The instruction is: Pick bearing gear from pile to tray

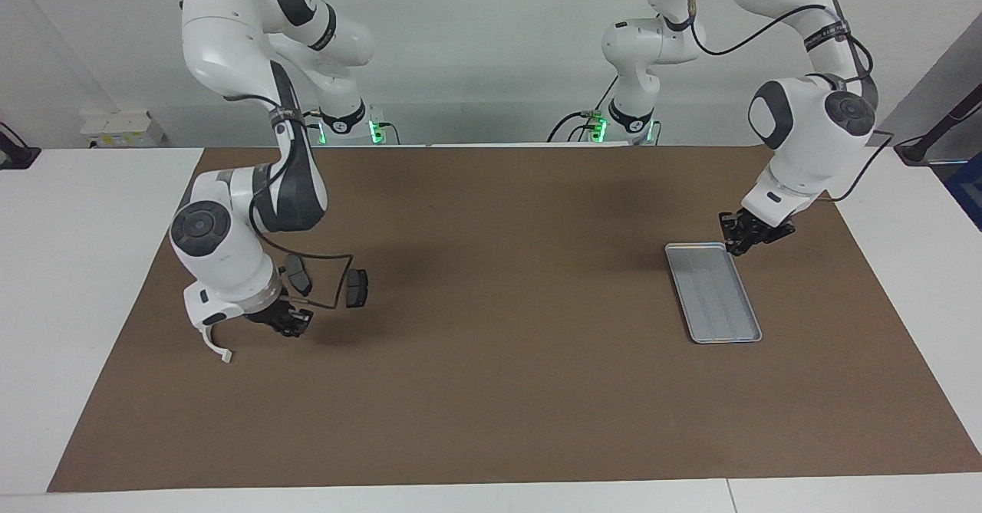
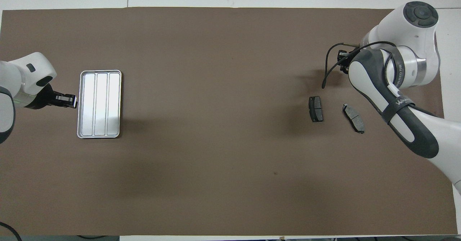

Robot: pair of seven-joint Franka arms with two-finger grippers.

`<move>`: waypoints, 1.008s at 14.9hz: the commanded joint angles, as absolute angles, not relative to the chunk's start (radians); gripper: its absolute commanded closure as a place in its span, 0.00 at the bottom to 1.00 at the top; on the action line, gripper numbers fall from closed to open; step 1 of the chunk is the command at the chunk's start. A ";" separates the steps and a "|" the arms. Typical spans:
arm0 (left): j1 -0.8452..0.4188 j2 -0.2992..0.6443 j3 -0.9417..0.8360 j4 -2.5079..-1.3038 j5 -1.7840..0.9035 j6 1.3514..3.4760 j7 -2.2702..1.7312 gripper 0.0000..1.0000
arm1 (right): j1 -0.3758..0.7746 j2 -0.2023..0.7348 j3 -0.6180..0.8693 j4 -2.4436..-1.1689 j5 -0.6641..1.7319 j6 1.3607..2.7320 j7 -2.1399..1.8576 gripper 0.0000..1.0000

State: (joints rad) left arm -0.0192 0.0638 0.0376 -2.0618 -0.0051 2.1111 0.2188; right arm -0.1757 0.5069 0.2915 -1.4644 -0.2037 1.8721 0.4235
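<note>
The silver tray (image 1: 713, 298) (image 2: 99, 104) lies on the brown mat toward the left arm's end, with nothing in it. My left gripper (image 1: 741, 241) (image 2: 70, 101) hangs partly open just off the tray's edge on the left arm's side, and I see nothing in it. Two dark grey pads (image 2: 316, 108) (image 2: 353, 117) of the pile lie toward the right arm's end; they also show in the facing view (image 1: 355, 288) (image 1: 298, 274). My right gripper (image 1: 290, 323) (image 2: 341, 57) hovers low over the mat beside them. A white curved part shows by my right gripper in the facing view; it is hidden in the overhead view.
A black cable (image 1: 322, 287) loops from the right wrist down past the pads. The brown mat (image 2: 223, 89) covers most of the white table, whose bare edge (image 1: 92, 268) lies past the right gripper.
</note>
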 commanded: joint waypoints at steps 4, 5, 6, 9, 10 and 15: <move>-0.011 0.034 0.034 -2.189 -0.014 2.241 0.229 1.00 | 0.015 0.374 0.324 -1.436 -0.178 1.700 0.723 1.00; -0.009 0.041 0.034 -2.194 -0.014 2.249 0.230 1.00 | 0.056 0.365 0.327 -1.436 -0.169 1.695 0.817 1.00; -0.005 0.051 0.034 -2.194 -0.014 2.253 0.230 1.00 | 0.096 0.362 0.331 -1.437 -0.152 1.698 0.900 1.00; 0.008 0.058 0.034 -2.204 -0.014 2.269 0.230 1.00 | 0.193 0.350 0.336 -1.454 -0.098 1.744 1.107 1.00; 0.008 0.066 0.034 -2.210 -0.014 2.285 0.229 1.00 | 0.224 0.347 0.336 -1.466 -0.089 1.758 1.156 1.00; 0.002 0.083 0.031 -2.241 -0.014 2.330 0.219 1.00 | 0.330 0.350 0.334 -1.647 -0.089 2.033 1.354 1.00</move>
State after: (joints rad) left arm -0.0039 0.0841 0.0378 -2.2128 -0.0050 2.2877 0.2187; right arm 0.3106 0.3676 0.3336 -1.5400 -0.1032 1.9149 1.2971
